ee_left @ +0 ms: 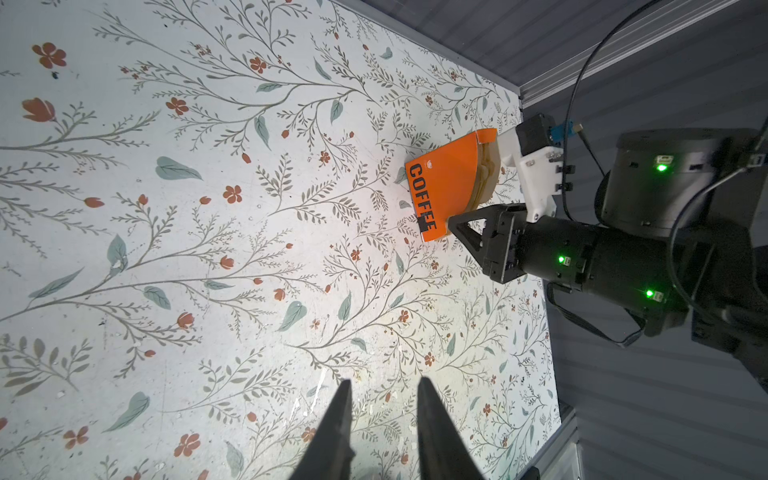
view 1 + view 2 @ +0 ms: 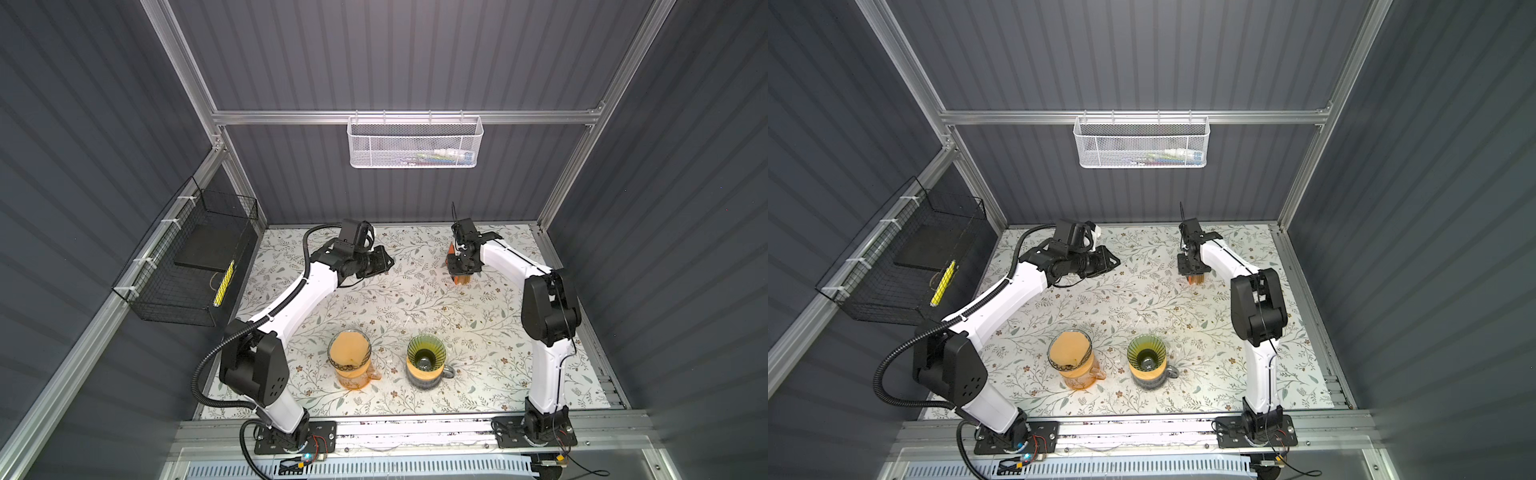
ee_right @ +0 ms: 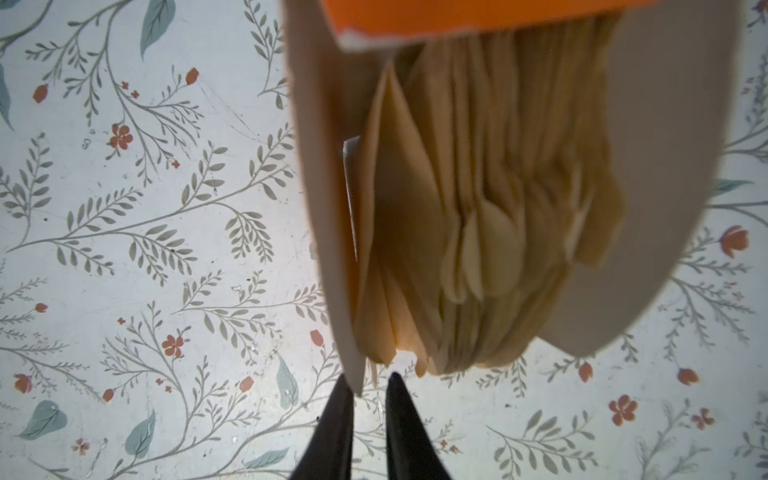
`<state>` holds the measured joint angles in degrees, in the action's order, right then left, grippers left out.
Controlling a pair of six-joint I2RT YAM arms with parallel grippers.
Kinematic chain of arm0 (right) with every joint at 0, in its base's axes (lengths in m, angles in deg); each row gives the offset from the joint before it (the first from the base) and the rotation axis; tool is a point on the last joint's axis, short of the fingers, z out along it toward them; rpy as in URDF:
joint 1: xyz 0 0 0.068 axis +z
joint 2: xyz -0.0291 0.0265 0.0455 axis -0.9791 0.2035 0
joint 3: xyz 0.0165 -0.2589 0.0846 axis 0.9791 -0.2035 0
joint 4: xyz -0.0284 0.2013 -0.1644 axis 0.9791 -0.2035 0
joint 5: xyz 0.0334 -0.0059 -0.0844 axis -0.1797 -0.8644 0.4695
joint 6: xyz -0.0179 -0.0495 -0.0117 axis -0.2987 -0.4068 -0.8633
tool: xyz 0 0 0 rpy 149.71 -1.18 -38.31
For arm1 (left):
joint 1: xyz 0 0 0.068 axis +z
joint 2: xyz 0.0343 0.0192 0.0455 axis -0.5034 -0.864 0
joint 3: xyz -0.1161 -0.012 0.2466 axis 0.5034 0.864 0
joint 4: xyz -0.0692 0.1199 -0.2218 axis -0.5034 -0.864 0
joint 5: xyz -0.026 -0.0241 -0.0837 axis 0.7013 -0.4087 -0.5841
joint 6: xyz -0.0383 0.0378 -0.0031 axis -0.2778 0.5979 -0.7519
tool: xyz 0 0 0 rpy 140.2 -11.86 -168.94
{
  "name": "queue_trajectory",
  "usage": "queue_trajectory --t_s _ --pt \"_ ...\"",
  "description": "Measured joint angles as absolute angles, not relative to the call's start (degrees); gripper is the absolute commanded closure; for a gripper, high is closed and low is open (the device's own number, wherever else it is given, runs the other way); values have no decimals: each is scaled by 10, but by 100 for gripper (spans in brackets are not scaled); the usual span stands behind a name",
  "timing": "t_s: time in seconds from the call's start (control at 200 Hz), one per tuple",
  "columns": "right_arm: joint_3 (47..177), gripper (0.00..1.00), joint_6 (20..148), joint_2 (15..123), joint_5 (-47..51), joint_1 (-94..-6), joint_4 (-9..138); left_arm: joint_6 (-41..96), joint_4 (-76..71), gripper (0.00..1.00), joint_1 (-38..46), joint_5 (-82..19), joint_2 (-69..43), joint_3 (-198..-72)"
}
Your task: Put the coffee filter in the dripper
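Up front on the tabletop [image 2: 395,299] there are 2 drippers: a glass dripper [image 2: 348,368] with 1 brown filter [image 2: 349,349] sitting in it, and a green dripper [image 2: 426,353] that's empty. Further back, the left tool [image 1: 384,382] hangs released, gripping nothing. At the far end, 1 orange COFFEE box [image 1: 449,187] holds stacked filters [image 3: 478,208]. The right tool [image 3: 369,379] is at its lip with jaws nearly together; can't tell if it's pinching anything.

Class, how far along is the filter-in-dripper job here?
Done: a filter already sits in the glass dripper. In hand: the right gripper is at the filter stack in the orange box; grip unclear. The left gripper hangs open, empty. Remaining: the green dripper stands empty.
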<state>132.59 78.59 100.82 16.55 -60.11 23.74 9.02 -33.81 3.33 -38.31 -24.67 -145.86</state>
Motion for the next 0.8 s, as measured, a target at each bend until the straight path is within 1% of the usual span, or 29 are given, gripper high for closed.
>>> queue_trajectory --t_s 0.4,0.8 --pt "1326 83 785 1011 165 -605 238 86 -338 72 33 -383 -247 -1459" --pt "1326 86 785 1021 165 -606 244 84 -338 72 33 -383 -247 -1459"
